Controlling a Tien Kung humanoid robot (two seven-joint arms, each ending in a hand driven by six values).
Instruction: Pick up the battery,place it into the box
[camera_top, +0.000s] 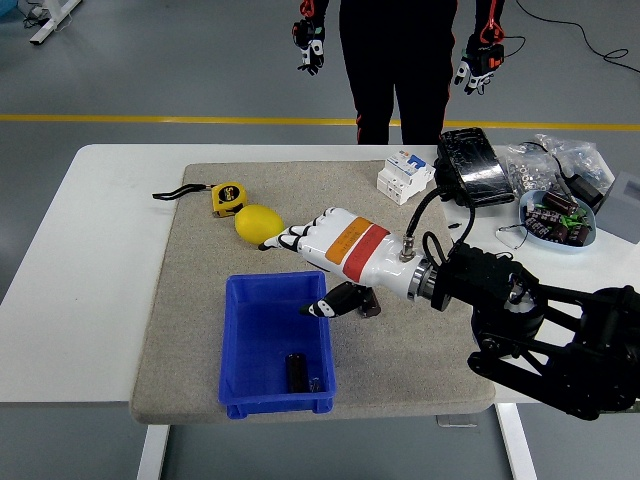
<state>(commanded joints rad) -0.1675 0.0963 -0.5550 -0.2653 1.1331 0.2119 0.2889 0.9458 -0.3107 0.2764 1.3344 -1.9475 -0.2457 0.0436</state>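
Robot hand (312, 262) on the right arm hovers above the far right rim of the blue box (250, 345), fingers spread apart and holding nothing, thumb pointing down toward the box. Battery (297, 371) lies flat on the box floor, near its front right corner, apart from the hand. Box sits on a grey mat (190, 300) toward the near edge of the white tabletop (95, 260). Second dark battery (370, 300) lies on the mat just right of the box, under the wrist. Lemon (256, 221) and yellow tape measure (227, 198) lie on the mat toward the far left. White circuit breaker (404, 175), black pouch (470, 167) and bowl of small parts (558, 221) sit toward the far right corner. Person (400, 60) stands beyond the far edge, gloved hands hanging free.
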